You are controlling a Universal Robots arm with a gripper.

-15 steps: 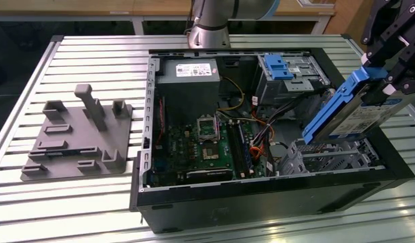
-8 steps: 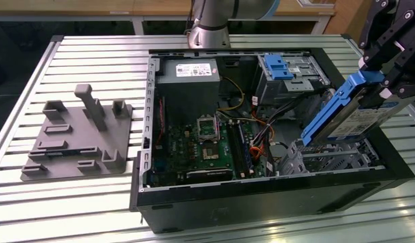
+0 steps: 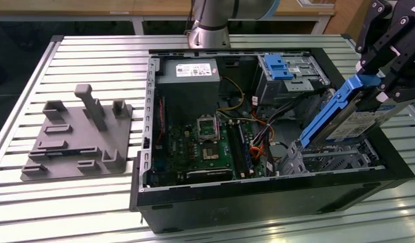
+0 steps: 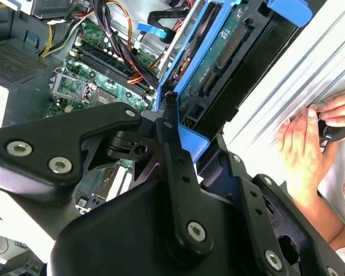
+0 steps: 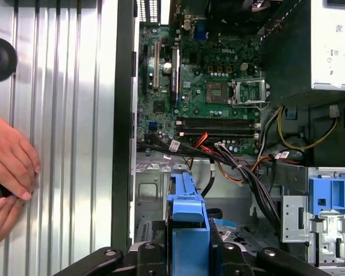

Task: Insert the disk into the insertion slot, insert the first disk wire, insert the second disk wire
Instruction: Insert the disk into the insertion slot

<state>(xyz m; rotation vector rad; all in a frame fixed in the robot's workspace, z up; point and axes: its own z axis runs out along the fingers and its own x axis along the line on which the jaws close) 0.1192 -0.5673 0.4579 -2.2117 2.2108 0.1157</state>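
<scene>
Disk [image 3: 344, 120] (aslant) in gripper [image 3: 373, 85], at insertion slot [image 3: 331, 160]

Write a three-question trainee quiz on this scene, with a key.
1. True or false: the disk lies flat, fully seated in the slot.
2. Multiple choice: what is the gripper shut on? A. the disk's blue carrier. B. a bundle of wires. C. the grey fixture.
3. Short answer: in the first wrist view, what part of a person shows at the table?

Key
1. False: it stands tilted, with its lower end at the slot.
2. A.
3. A hand.
</scene>
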